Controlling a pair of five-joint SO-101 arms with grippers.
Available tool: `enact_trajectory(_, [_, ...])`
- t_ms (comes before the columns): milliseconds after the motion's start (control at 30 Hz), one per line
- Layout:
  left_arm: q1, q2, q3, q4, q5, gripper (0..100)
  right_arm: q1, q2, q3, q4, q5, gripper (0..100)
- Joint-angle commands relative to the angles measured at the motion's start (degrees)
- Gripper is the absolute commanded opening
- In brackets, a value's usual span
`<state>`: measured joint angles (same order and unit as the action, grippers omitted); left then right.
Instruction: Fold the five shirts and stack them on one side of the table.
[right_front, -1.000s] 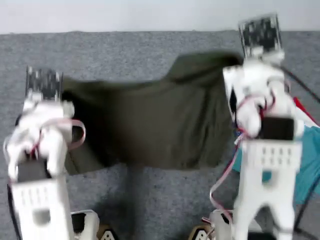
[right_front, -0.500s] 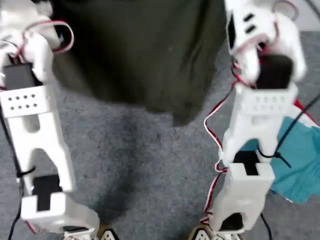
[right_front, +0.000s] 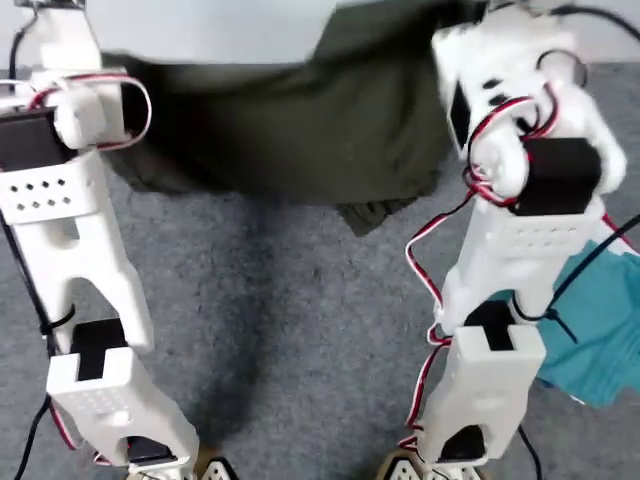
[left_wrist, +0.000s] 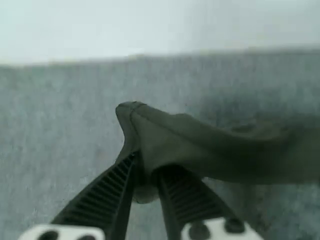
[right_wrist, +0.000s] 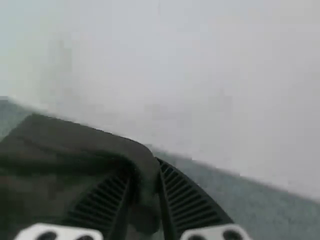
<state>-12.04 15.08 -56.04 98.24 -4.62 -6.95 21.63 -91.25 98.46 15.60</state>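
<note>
Two white plastic arms hold one dark green shirt (right_front: 290, 130) up between them. The shirt's long way runs sideways across the grey table (right_front: 300, 330), from the left arm (right_front: 70, 200) to the right arm (right_front: 520, 230). It sits at the far side of the table. Its top edge is pulled almost straight, and the rest hangs down like a soft curtain. One small flap (right_front: 375, 215) hangs lower than the rest, near the right arm. I cannot tell if the bottom edge touches the table.

The left gripper (left_wrist: 145, 172) is pinched tight on one corner of the shirt (left_wrist: 200, 150). The cloth pokes up in a little bump above the two black ribbed fingers (left_wrist: 107, 192). The right gripper (right_wrist: 145, 175) is pinched tight on the other end of the shirt (right_wrist: 65, 150), with the cloth folded over its fingers (right_wrist: 187, 200).

The shirt looks smooth, thin and floppy, with soft wrinkles. The table top looks fuzzy, like carpet. Thin red and white wires (right_front: 430, 270) loop along the right arm. A teal cloth (right_front: 600, 320) lies crumpled on the table just beside the right arm.
</note>
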Motion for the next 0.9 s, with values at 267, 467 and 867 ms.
enact_trajectory(267, [-2.99,-21.63,31.52,2.37,-6.51,1,2.86,-22.9,42.02,4.7,-1.76,0.9])
enact_trajectory(467, [-4.57,-40.18,56.22,2.29,-11.08,1,3.12,-47.25,75.52,4.44,-1.23,0.9])
enact_trajectory(867, [-20.31,-79.3,90.42,2.29,-26.37,1,3.21,-87.96,119.12,4.7,7.91,0.8])
